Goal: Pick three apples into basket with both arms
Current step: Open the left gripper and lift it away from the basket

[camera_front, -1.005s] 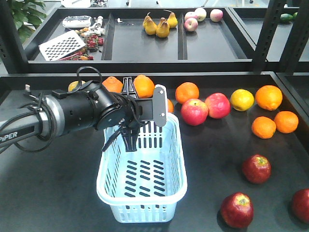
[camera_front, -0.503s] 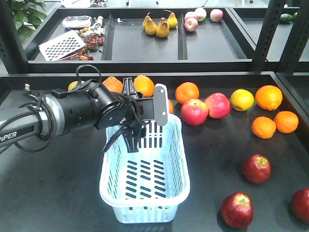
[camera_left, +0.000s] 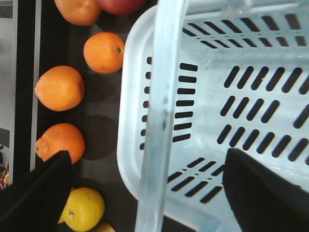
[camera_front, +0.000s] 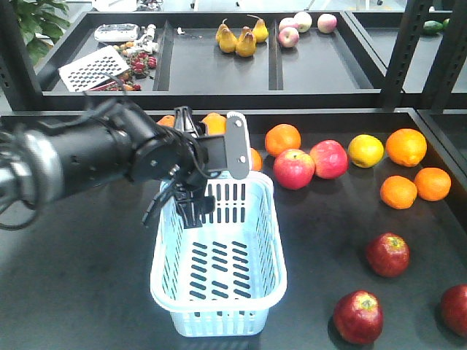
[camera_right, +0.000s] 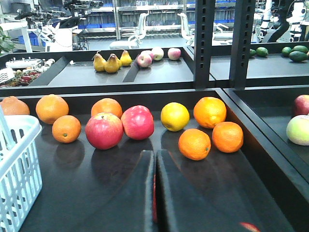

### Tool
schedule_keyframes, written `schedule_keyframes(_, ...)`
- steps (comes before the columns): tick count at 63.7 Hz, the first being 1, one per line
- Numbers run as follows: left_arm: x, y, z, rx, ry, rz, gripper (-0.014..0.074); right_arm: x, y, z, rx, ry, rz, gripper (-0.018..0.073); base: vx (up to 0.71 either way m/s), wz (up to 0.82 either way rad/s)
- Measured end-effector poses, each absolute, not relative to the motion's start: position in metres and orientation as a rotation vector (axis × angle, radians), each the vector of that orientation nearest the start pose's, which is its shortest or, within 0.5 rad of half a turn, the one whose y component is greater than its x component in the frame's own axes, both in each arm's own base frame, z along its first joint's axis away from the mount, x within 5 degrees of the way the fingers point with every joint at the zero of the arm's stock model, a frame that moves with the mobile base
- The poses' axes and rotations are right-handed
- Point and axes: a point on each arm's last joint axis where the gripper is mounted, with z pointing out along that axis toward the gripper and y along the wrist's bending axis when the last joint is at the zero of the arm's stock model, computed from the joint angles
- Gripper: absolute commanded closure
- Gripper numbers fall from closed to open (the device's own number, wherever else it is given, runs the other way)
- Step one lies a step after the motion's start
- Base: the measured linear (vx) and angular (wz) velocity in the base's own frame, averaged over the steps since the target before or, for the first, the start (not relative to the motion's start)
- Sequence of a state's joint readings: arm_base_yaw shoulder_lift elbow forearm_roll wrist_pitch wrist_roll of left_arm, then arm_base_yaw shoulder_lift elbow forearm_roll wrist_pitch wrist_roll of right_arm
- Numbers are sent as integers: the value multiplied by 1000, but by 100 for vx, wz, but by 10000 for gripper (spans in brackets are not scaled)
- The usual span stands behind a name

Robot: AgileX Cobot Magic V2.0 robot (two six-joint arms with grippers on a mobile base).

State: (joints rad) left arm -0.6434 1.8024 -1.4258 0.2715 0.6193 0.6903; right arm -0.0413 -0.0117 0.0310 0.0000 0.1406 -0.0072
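Observation:
The pale blue basket [camera_front: 271,219] stands empty at centre front. My left gripper [camera_front: 214,182] hovers over its far end, open. In the left wrist view the hoop handle [camera_left: 161,96] runs between the wide-apart jaws of the left gripper [camera_left: 145,154], touching neither. Three dark red apples lie at the front right: one [camera_front: 387,254], a nearer one [camera_front: 358,316], and one at the edge [camera_front: 456,309]. My right gripper [camera_right: 154,152] is shut, low over the dark surface; a red sliver shows through its slit. It is out of the front view.
Two brighter pinkish apples [camera_front: 294,168] [camera_front: 329,159], a lemon [camera_front: 365,150] and several oranges [camera_front: 406,146] lie along the back of the tray. More oranges [camera_left: 60,88] sit beside the basket's far rim. A black upright post [camera_front: 403,51] and an upper shelf with pears [camera_front: 241,40] stand behind.
The basket slid slightly right a second ago and has since stayed put. My left arm has lifted and drawn back left a little, blurred with motion.

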Motion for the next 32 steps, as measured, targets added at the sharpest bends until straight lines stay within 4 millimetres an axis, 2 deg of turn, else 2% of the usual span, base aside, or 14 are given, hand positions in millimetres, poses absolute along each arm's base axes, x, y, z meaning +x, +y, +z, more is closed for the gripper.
schedule_keyframes(8, 318, -222, 296, 1632, 1844, 271, 2, 57, -2, 191, 28, 1643, -37, 568, 0, 0)
schedule_keyframes(18, 290, -201, 349, 1445, 1866, 203, 10, 57, -2, 191, 28, 1643, -37, 568, 0, 0)
schedule_keyframes(24, 274, -178, 381, 1269, 1904, 159, 10, 57, -2, 191, 28, 1643, -37, 568, 0, 0)
schedule_keyframes(32, 258, -141, 412, 1019, 1976, 123, 10, 57, -2, 191, 28, 1643, -37, 568, 0, 0)
